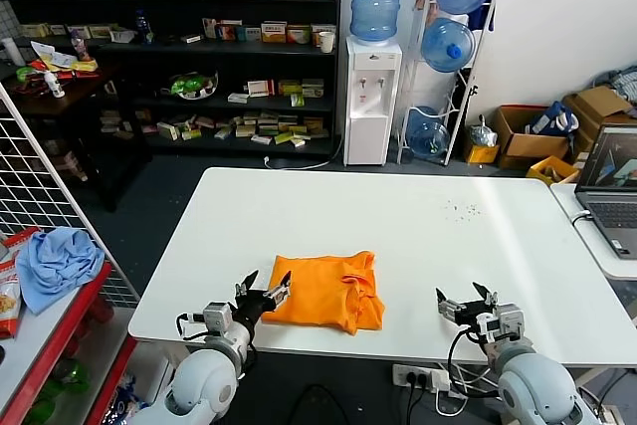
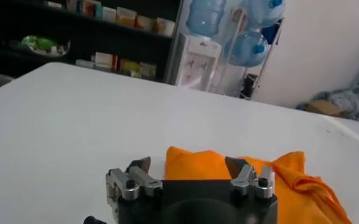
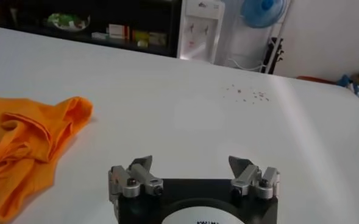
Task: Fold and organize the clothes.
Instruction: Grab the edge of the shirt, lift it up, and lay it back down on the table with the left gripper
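The bright orange thin-fabric T-shirt (image 1: 325, 292), folded into a rough rectangle, lies near the front edge of the white counter (image 1: 418, 226), its long axis across the robot's view. The left gripper (image 1: 265, 296) sits just beside the shirt's left edge, jaws wide open and empty; it looks the nearer arm. The right gripper (image 1: 470, 302) waits well apart from the shirt's right edge, jaws likewise open, holding nothing. No lettering shows on the shirt.

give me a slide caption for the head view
Folded orange T-shirt on white table, open left gripper at its edge, open right gripper apart.
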### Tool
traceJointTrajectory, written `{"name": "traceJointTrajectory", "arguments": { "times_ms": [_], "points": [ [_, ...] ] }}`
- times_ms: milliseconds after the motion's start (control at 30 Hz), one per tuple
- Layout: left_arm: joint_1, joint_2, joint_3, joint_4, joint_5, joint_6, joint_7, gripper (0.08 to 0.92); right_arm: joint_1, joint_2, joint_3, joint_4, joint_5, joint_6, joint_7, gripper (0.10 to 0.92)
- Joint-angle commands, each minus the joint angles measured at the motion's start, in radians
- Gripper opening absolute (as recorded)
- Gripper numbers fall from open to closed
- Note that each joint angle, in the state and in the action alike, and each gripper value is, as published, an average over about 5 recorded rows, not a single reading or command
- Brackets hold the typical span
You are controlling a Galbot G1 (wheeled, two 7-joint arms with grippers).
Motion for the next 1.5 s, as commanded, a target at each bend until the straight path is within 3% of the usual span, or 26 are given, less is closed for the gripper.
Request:
{"name": "traceJointTrajectory", "arguments": {
  "times_ms": [33, 567, 667, 1333, 1500],
  "points": [
    [-0.016, 0.051, -0.069, 0.097, -0.200, 0.177, 0.180, 0.823, -0.005, -0.004, 0.009, -0.002, 0.003, 0.003, -0.003, 0.823],
    [-0.082, 0.010, -0.045, 0.164, -0.182, 0.185, 0.224, 0.815, -0.007, -0.010, 0.021, -0.005, 0.013, 0.003, -0.004, 0.823],
    [-0.077, 0.012, -0.042, 0.155, -0.180, 0.186, 0.228, 0.757, -0.003, -0.010, 0.021, -0.004, 0.015, 0.002, -0.003, 0.823],
    [-0.016, 0.020, -0.075, 0.092, -0.168, 0.092, 0.221, 0.179, 0.013, -0.007, 0.000, 0.006, 0.018, -0.006, 0.003, 0.823],
    [0.020, 0.058, -0.133, 0.031, -0.182, 0.091, 0.192, 0.114, 0.047, -0.004, -0.033, 0.001, 0.017, -0.013, 0.006, 0.823]
  ]
}}
